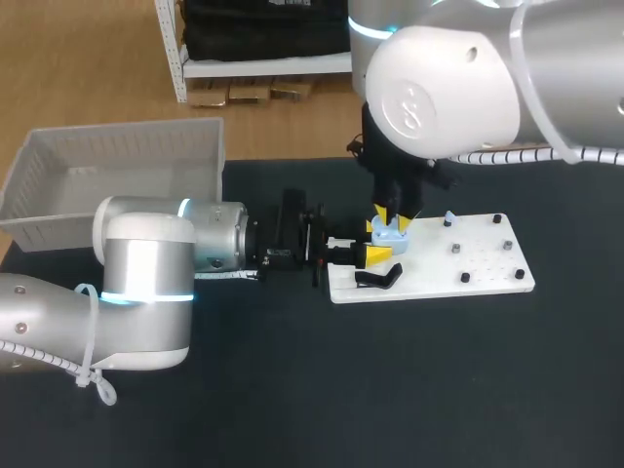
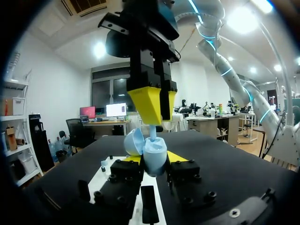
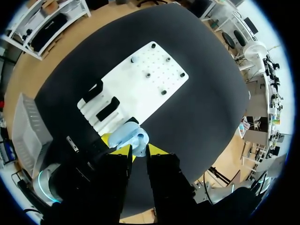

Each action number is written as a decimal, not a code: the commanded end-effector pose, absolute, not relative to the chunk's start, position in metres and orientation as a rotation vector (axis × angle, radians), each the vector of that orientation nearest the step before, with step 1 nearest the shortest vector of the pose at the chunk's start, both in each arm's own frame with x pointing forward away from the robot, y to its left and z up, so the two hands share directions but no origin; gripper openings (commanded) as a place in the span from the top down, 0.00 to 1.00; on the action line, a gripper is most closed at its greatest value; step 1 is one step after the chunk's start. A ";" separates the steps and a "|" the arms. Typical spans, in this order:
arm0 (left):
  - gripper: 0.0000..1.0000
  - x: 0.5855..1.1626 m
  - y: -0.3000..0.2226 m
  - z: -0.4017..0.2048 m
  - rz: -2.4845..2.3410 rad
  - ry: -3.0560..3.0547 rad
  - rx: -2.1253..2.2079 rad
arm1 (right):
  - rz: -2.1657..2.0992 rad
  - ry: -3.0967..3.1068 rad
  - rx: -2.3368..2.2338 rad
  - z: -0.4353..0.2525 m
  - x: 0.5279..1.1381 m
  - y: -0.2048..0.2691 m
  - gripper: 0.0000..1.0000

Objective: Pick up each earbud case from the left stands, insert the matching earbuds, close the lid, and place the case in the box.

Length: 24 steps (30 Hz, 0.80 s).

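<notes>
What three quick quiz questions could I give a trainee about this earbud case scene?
1. True or false: the earbud case lies in the box.
2. Which gripper clamps the case? A: left gripper. B: right gripper.
3. Fill in: the right gripper pinches an earbud over the case, whose lid is ____.
Key: 1 false; 2 A; 3 open.
</notes>
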<state>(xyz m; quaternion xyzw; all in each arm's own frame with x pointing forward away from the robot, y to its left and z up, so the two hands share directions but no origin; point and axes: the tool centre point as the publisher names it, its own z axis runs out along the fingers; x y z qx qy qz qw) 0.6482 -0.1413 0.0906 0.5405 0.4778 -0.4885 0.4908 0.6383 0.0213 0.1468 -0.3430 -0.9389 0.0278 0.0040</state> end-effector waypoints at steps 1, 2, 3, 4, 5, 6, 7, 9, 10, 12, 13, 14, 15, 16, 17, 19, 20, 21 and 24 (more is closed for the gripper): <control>1.00 0.647 -0.141 0.090 -1.181 1.158 1.307 | 0.091 -2.940 -1.081 0.146 0.639 0.019 1.00; 1.00 0.647 -0.141 0.090 -1.181 1.158 1.307 | 0.092 -2.939 -1.083 0.145 0.639 0.019 1.00; 1.00 0.647 -0.141 0.090 -1.181 1.158 1.307 | 0.092 -2.939 -1.084 0.145 0.639 0.019 1.00; 1.00 0.647 -0.141 0.090 -1.181 1.158 1.307 | 0.091 -2.939 -1.084 0.145 0.639 0.019 1.00; 1.00 0.647 -0.141 0.090 -1.181 1.158 1.307 | 0.090 -2.939 -1.085 0.145 0.639 0.019 1.00; 1.00 0.647 -0.141 0.090 -1.181 1.158 1.307 | 0.088 -2.939 -1.085 0.145 0.639 0.019 1.00; 1.00 0.647 -0.141 0.090 -1.181 1.158 1.307 | 0.087 -2.939 -1.084 0.145 0.639 0.019 1.00; 1.00 0.647 -0.141 0.090 -1.181 1.158 1.307 | 0.085 -2.939 -1.082 0.144 0.639 0.019 1.00; 1.00 0.647 -0.141 0.090 -1.181 1.158 1.307 | 0.083 -2.940 -1.081 0.144 0.639 0.019 1.00; 1.00 0.647 -0.141 0.090 -1.181 1.158 1.307 | 0.082 -2.940 -1.079 0.143 0.639 0.020 1.00; 1.00 0.647 -0.141 0.090 -1.181 1.158 1.307 | 0.082 -2.940 -1.077 0.143 0.639 0.020 1.00; 1.00 0.647 -0.141 0.090 -1.181 1.158 1.307 | 0.083 -2.941 -1.076 0.143 0.639 0.020 1.00; 1.00 0.647 -0.141 0.090 -1.181 1.158 1.307 | 0.083 -2.940 -1.075 0.142 0.639 0.020 1.00; 1.00 0.647 -0.141 0.090 -1.181 1.158 1.307 | 0.085 -2.941 -1.074 0.142 0.639 0.020 1.00; 1.00 0.647 -0.141 0.090 -1.181 1.158 1.307 | 0.086 -2.941 -1.073 0.142 0.640 0.020 1.00; 1.00 0.647 -0.141 0.090 -1.181 1.158 1.307 | 0.089 -2.941 -1.072 0.142 0.640 0.020 1.00; 1.00 0.647 -0.141 0.090 -1.181 1.158 1.307 | 0.091 -2.941 -1.072 0.141 0.641 0.020 1.00; 1.00 0.647 -0.141 0.090 -1.181 1.158 1.307 | 0.093 -2.941 -1.072 0.141 0.641 0.020 1.00; 1.00 0.647 -0.141 0.090 -1.181 1.158 1.307 | 0.097 -2.941 -1.072 0.140 0.642 0.020 1.00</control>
